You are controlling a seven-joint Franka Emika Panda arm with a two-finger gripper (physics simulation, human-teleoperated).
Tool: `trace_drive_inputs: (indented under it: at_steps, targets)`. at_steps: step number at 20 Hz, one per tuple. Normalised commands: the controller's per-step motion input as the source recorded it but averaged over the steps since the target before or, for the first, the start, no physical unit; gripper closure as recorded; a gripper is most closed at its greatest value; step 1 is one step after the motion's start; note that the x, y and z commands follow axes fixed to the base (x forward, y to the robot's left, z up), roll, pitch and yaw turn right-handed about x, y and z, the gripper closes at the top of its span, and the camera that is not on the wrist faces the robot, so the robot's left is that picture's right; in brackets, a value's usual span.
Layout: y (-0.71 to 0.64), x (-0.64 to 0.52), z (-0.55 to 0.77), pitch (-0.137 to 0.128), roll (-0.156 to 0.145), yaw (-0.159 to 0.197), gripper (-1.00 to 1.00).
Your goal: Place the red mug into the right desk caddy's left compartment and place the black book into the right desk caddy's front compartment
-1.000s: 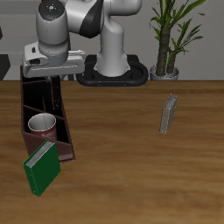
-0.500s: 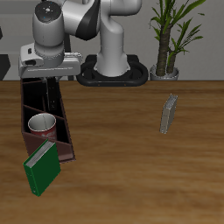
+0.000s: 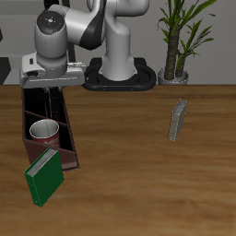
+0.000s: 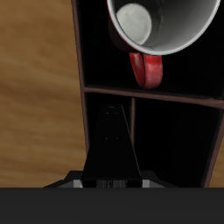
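Observation:
The right desk caddy (image 3: 71,146) is a long dark maroon box near the table's edge. The red mug (image 3: 42,133) stands upright inside one of its sections, light grey inside showing; the wrist view shows it (image 4: 163,22) with its red handle by a divider. My gripper (image 3: 51,88) hangs over the caddy's section farther back than the mug. It is shut on the black book (image 4: 112,144), which hangs straight down into that dark section. In the exterior view the book is hard to tell from the fingers. The caddy's divider (image 4: 157,94) lies between book and mug.
A green book (image 3: 43,175) stands upright just in front of the caddy's end nearest the table's front edge. A thin grey book (image 3: 177,120) stands upright on the far side of the table. A potted plant (image 3: 177,37) and the robot's base (image 3: 118,74) stand at the back.
The gripper with the book has shifted a little toward the table's outer side and sunk slightly toward the caddy. The mug and the other books have not moved.

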Motion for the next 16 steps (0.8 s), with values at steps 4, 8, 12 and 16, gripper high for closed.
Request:
trace_drive_inputs:
  at_steps: [4,8,12,16]
  targets:
    - [0.00,0.00,-0.05,0.007,-0.004,0.002,1.00]
    - [-0.04,0.07,-0.18,0.022,-0.020,-0.004,1.00]
    - [-0.01,0.07,-0.17,0.022,0.004,-0.001,1.00]
    - [-0.01,0.07,-0.14,0.021,-0.003,-0.002,1.00]
